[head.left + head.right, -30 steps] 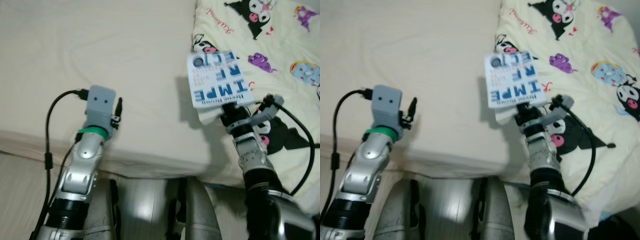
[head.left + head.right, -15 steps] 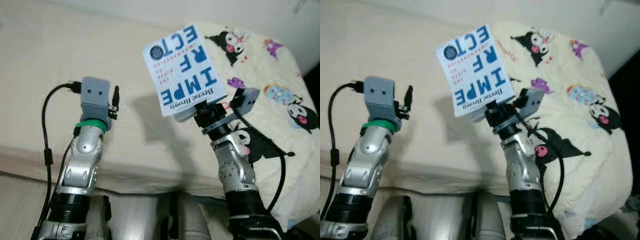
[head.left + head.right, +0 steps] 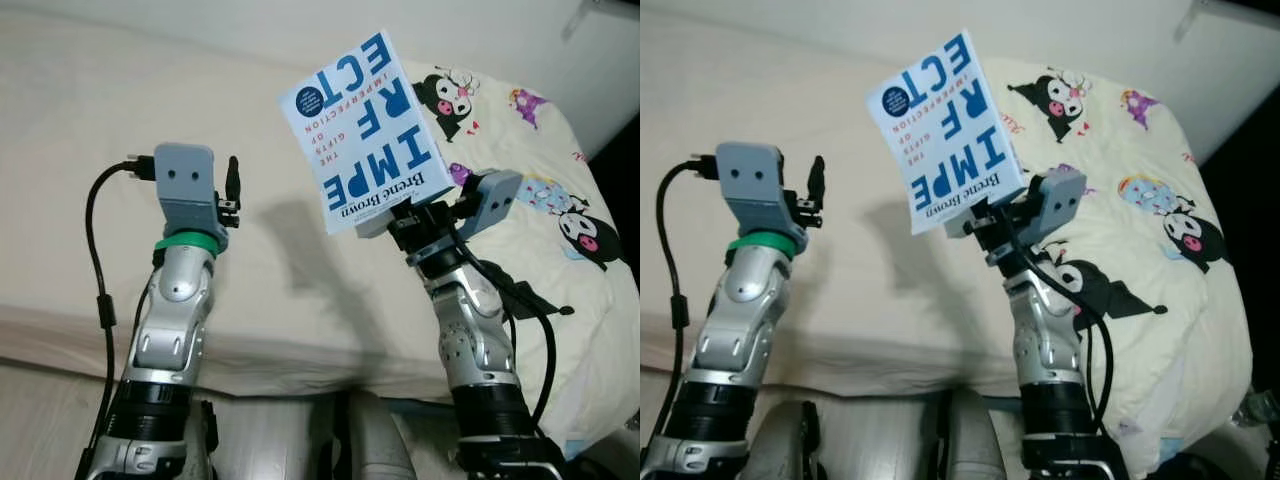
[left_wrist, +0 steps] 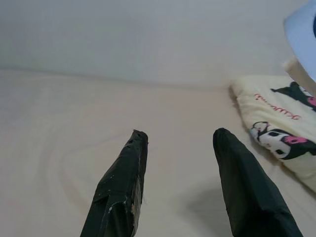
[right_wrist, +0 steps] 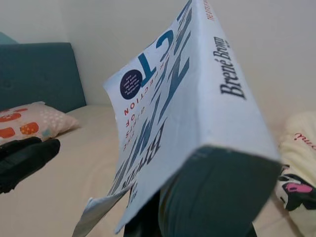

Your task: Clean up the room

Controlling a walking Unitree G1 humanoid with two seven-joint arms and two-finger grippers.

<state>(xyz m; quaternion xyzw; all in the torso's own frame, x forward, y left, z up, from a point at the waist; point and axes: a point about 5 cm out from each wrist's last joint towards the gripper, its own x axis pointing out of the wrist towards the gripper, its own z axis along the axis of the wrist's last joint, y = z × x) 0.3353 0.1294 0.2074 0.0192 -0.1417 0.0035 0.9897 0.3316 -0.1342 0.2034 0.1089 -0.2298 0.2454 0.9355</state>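
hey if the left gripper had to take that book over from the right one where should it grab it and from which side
Best bet: the book's free upper end, approached from the robot's left. The right gripper clamps the lower end, so the rest of the thin slab stands clear above the bed, tilted, cover facing the head camera. The left gripper, open beside it, could probably close across cover and back there.

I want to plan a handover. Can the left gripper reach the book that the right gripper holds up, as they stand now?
Probably yes. The left gripper is open, raised over the bed, with nothing between it and the book in the right gripper.
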